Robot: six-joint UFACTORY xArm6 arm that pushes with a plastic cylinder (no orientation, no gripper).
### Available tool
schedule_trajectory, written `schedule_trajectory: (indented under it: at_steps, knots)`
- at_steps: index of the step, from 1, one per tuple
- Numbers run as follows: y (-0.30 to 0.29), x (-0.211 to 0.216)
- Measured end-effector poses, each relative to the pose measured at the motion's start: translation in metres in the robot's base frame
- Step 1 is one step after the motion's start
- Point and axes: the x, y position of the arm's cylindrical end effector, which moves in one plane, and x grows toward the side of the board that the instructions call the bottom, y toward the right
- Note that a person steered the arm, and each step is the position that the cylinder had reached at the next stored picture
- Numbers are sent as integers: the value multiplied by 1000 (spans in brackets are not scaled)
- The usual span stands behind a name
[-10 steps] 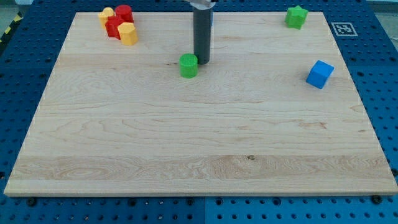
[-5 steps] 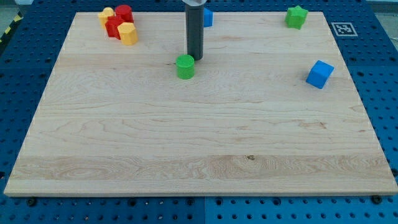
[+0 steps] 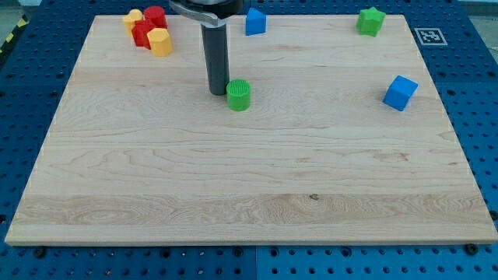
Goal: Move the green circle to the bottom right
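Nearest us, the lower half of the worktop (image 3: 249,210) lies bare, and its bottom right corner, where the green circle (image 3: 239,95) must end, holds nothing yet; so we judge the task barely begun, with the whole diagonal push left to do; the green circle sits in the upper middle of the board, well apart from that corner; our tip (image 3: 217,92) stands just beside it on the view's left, touching or nearly so, we cannot tell which; we carry no gripper, only the rod, so nothing is held; to the view's right rests a blue cube (image 3: 400,92); farther off, along the top edge, sit a green star (image 3: 371,21), a blue block (image 3: 255,22) and a cluster of red and yellow blocks (image 3: 148,30) whose shapes overlap and are hard to separate; the rod's upper part is cut off by the view's top.
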Motion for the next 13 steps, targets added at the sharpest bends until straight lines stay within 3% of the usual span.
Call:
schedule_trajectory:
  at_steps: [4,6,13]
  knots:
    - [69,36]
    - [143,41]
    - [203,113]
